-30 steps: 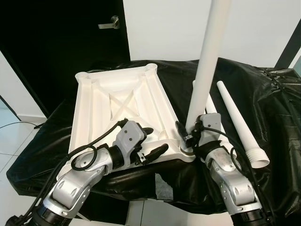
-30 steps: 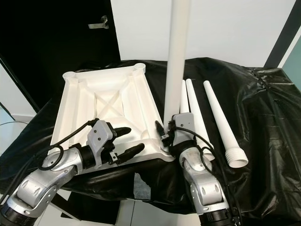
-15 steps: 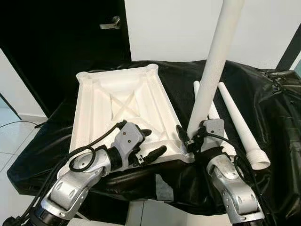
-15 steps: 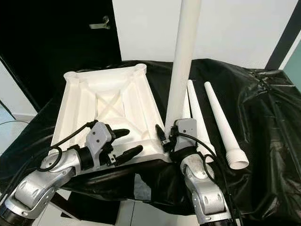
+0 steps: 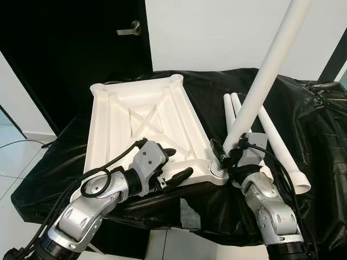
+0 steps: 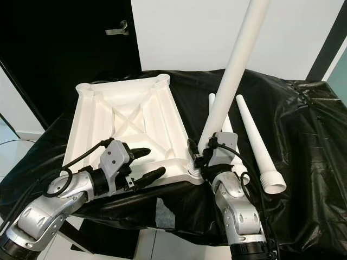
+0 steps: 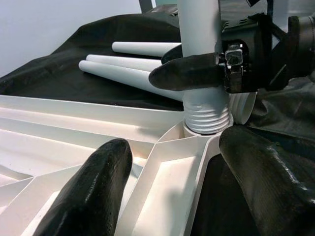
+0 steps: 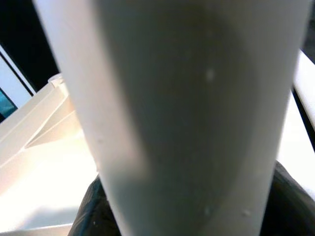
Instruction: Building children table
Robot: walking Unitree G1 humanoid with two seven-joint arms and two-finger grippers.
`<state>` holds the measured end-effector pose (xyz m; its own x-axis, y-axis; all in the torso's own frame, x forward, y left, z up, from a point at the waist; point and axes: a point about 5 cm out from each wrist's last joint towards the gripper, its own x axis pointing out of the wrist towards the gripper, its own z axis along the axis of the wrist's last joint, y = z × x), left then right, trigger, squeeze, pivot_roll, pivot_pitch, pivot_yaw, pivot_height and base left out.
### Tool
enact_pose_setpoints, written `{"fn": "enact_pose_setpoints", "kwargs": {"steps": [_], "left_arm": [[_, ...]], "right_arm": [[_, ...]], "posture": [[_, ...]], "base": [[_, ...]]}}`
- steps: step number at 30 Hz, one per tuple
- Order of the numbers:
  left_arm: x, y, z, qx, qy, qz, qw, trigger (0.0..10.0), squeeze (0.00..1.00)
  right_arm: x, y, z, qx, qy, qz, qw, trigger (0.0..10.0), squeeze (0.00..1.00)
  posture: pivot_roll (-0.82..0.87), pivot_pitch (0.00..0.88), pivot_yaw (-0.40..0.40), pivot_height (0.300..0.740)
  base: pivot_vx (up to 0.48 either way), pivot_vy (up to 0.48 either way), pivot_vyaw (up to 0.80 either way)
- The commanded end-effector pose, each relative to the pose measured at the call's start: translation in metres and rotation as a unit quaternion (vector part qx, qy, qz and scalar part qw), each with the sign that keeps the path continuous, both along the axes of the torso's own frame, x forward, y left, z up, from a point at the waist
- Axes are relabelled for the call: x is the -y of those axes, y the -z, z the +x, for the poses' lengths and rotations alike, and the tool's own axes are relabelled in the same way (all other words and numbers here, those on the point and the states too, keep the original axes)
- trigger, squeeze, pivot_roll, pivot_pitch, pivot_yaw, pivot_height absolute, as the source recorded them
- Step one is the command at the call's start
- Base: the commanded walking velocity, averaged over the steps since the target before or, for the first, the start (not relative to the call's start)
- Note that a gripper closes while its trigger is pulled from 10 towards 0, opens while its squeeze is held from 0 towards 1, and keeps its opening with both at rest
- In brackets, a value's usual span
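Right gripper (image 5: pixel 226 157) is clamped on the foot of a long white table leg (image 5: pixel 267 78), just above the leg's threaded end, which sits in the corner socket (image 7: pixel 205 129) at the near right corner of the upturned white tabletop (image 5: pixel 142 124). From where the robot looks, the leg leans away toward about one o'clock, its top running out past the upper edge of the head views. Seen from the left wrist, one black finger (image 7: pixel 189 72) wraps across the leg right above the ridged thread, and the thread is partly down in the socket.

Left gripper (image 5: pixel 176 165) rests at the near edge of the tabletop, toward nine o'clock from the socket, with its two black fingers spread apart: the upper one lies over the ribbed underside of the top, the lower one along the near rim. It grips nothing.

The tabletop lies underside up on a black plastic sheet (image 5: pixel 320 130) that covers the work surface, its cross-shaped ribs showing in the middle and round sockets at the far corners. Three more white legs (image 5: pixel 276 142) lie side by side on the sheet at about three o'clock from the tabletop, their wide threaded ends toward the robot. A dark door with a lever handle (image 5: pixel 129 30) stands at eleven o'clock behind it all.
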<state>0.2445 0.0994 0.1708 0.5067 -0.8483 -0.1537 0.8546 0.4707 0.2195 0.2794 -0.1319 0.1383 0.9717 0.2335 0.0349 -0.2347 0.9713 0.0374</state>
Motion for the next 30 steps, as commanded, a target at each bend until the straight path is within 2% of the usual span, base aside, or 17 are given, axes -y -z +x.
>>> {"fn": "enact_pose_setpoints", "kwargs": {"steps": [1, 6, 16, 20, 24, 30], "left_arm": [[0.002, 0.001, -0.007, -0.011, 0.067, 0.015, 0.998, 10.0, 0.0], [0.001, 0.001, -0.007, -0.01, 0.066, 0.015, 0.998, 10.0, 0.0], [0.0, -0.002, -0.004, -0.006, 0.064, 0.016, 0.998, 10.0, 0.0], [0.0, -0.002, -0.004, -0.005, 0.064, 0.017, 0.998, 10.0, 0.0], [0.0, -0.004, -0.002, -0.002, 0.062, 0.016, 0.998, 10.0, 0.0], [0.0, -0.005, -0.003, -0.001, 0.065, 0.017, 0.998, 10.0, 0.0]], "right_arm": [[0.003, 0.02, -0.005, -0.036, -0.004, -0.043, 0.998, 10.0, 0.0], [-0.004, 0.029, -0.013, -0.027, -0.044, -0.087, 0.995, 10.0, 0.0], [-0.003, 0.041, -0.021, -0.023, -0.082, -0.104, 0.991, 10.0, 0.0], [-0.002, 0.042, -0.022, -0.028, -0.071, -0.072, 0.994, 10.0, 0.0], [0.001, 0.039, -0.018, -0.048, -0.035, 0.046, 0.997, 10.0, 0.0], [0.001, 0.036, -0.015, -0.039, -0.04, 0.04, 0.998, 10.0, 0.0]], "posture": [[0.04, 0.0, 0.023, 0.74], [0.04, 0.0, 0.024, 0.74], [0.04, 0.0, 0.035, 0.74], [0.04, 0.0, 0.035, 0.74], [0.04, 0.0, 0.038, 0.74], [0.04, 0.0, 0.039, 0.74]], "base": [[0.0, 0.0, 0.0], [0.0, 0.0, 0.0], [0.0, 0.0, 0.0], [0.0, 0.0, 0.0], [0.0, 0.0, 0.0], [0.0, 0.0, 0.0]]}}
